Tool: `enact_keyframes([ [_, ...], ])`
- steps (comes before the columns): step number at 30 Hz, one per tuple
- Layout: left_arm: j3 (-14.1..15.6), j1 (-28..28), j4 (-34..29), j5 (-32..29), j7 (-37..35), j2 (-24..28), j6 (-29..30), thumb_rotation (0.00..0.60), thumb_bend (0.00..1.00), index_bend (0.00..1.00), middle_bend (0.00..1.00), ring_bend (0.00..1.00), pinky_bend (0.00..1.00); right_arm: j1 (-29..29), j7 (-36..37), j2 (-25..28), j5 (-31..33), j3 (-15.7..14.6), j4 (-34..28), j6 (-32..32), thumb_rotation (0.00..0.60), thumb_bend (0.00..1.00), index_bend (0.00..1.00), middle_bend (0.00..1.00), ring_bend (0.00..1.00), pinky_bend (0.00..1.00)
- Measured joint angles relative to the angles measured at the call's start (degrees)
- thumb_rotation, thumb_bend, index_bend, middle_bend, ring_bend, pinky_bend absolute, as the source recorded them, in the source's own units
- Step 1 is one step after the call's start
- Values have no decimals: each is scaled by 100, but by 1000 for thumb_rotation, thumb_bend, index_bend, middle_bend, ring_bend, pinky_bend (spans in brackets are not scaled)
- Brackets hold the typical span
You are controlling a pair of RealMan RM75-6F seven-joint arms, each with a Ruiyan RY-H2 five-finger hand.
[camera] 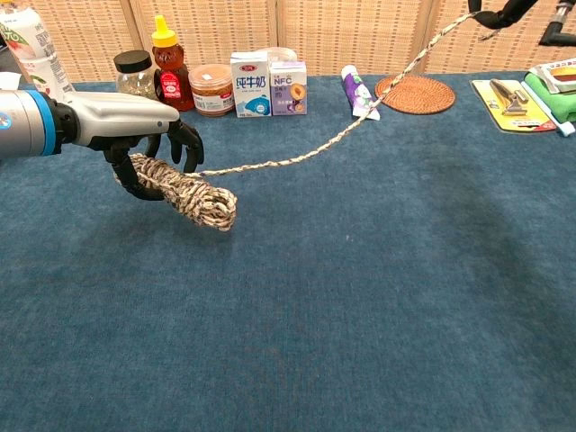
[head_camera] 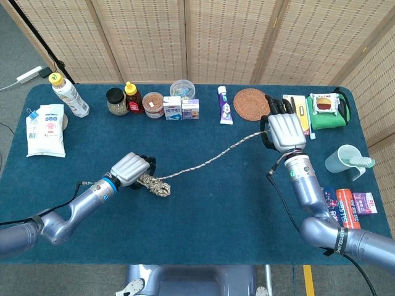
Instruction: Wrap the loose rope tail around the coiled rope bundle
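Observation:
My left hand (head_camera: pixel 129 169) (camera: pixel 126 121) grips one end of the coiled rope bundle (head_camera: pixel 155 184) (camera: pixel 187 191), a speckled beige coil lying low over the blue table. The loose rope tail (head_camera: pixel 213 155) (camera: pixel 351 122) runs in a sagging curve from the bundle up and to the right. My right hand (head_camera: pixel 283 129) holds the tail's far end, raised near the back of the table above the round coaster (head_camera: pixel 252 103). In the chest view only the right hand's fingertips (camera: pixel 511 13) show at the top edge.
Along the back edge stand a bottle (head_camera: pixel 69 95), jars (head_camera: pixel 115 102), milk cartons (head_camera: pixel 173 108) and a toothpaste tube (head_camera: pixel 225 105). A wipes pack (head_camera: pixel 45 129) lies at the left. A cup (head_camera: pixel 342 161) and boxes (head_camera: pixel 344 202) sit at the right.

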Motion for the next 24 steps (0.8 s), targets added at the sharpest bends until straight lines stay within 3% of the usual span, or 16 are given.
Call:
enact_keyframes([
  [9,-82,-18,-168,475,-1579,57,156,600,291,481,280,318,456,-5,478,-458,-252,-361,420,-148,600,493,563,0,0,0],
  [15,-253,-69,-218,448,-2324,43,192,600,294,487,280,316,456,-44,583,-637,-452,-590,495,-161,600,495,564,0,0,0],
  [24,-628,-76,-113,-335,-2193,-156,310,600,294,492,282,315,456,-232,755,-671,-1111,-1004,340,-170,600,494,573,0,0,0],
])
